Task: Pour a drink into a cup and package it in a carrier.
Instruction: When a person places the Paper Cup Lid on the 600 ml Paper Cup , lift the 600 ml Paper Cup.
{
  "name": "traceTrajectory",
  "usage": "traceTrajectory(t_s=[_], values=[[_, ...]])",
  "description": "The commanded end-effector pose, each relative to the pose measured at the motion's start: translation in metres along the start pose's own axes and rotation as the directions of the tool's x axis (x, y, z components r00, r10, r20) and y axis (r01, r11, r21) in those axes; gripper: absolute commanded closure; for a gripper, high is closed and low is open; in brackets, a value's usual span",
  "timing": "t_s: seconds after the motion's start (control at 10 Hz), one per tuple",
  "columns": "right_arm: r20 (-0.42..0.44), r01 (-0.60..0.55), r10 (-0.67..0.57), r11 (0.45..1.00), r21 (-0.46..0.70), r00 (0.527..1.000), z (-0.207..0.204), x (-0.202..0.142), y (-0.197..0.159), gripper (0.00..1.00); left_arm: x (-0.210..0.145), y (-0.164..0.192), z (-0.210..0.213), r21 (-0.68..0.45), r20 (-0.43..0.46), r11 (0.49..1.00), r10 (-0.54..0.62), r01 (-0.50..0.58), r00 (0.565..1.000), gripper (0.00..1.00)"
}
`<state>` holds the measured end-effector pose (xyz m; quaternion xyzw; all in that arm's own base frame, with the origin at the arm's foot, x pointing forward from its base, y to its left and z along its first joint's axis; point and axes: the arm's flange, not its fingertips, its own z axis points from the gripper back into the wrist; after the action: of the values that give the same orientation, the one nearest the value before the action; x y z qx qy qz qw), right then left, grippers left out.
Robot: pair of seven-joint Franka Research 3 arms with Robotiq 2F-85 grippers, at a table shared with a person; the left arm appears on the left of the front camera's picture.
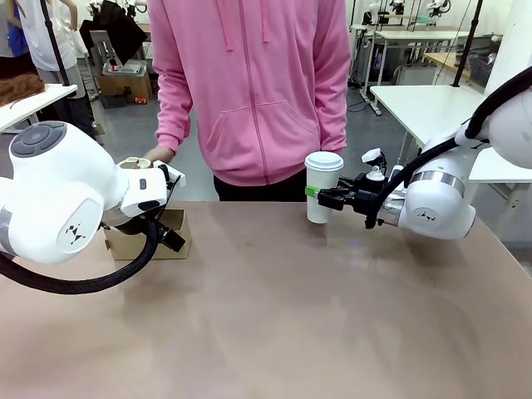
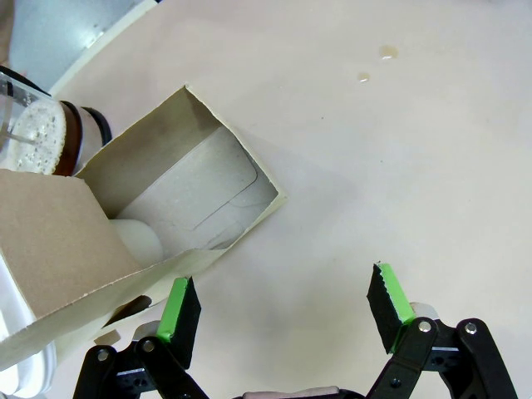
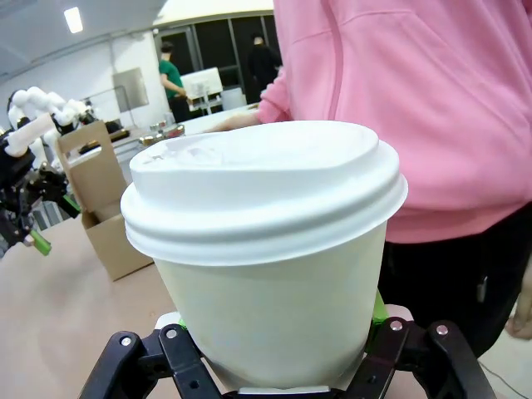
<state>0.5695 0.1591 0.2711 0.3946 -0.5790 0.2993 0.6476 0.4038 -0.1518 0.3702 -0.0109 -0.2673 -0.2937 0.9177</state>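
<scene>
we grip the lidded cup [image 1: 323, 179] upright in the right gripper [image 1: 320, 196], avoiding spills; the left gripper [image 2: 287, 312] hangs spread just beside the carrier [image 2: 191, 191].

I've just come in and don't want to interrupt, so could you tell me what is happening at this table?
The right gripper is shut on a white lidded cup, holding it upright near the far edge of the table, in front of a person in a pink hoodie. The left gripper hangs open beside the brown cardboard carrier, with the person's hand close by. The cup is not yet in the carrier.
</scene>
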Motion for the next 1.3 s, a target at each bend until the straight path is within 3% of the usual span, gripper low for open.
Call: traceTrajectory(t_s=[0.0, 0.4, 0.6, 0.8, 1.2], values=[[-0.012, -0.007, 0.007, 1.0, -0.006, 1.0, 0.013, 0.053, 0.027, 0.2, 0.0, 0.0, 0.0, -0.002, 0.001, 1.0, 0.001, -0.001, 1.0, 0.0], [-0.009, -0.028, 0.028, 0.999, -0.041, 1.0, 0.045, 0.187, 0.104, 0.2, 0.0, 0.0, 0.0, -0.002, 0.001, 1.0, 0.001, -0.001, 1.0, 0.0], [0.001, -0.049, 0.049, 0.999, -0.017, 0.999, 0.065, 0.232, 0.136, 0.2, 0.0, 0.0, 0.0, -0.002, 0.001, 1.0, 0.001, -0.001, 1.0, 0.0], [-0.008, -0.063, 0.063, 0.997, -0.052, 0.998, 0.08, 0.254, 0.156, 0.2, 0.0, 0.0, 0.0, -0.002, 0.001, 1.0, 0.001, -0.001, 1.0, 0.0], [0.016, -0.086, 0.087, 0.996, -0.033, 0.996, 0.071, 0.255, 0.156, 0.2, 0.0, 0.0, 0.0, -0.002, 0.001, 1.0, 0.001, -0.001, 1.0, 0.0]])
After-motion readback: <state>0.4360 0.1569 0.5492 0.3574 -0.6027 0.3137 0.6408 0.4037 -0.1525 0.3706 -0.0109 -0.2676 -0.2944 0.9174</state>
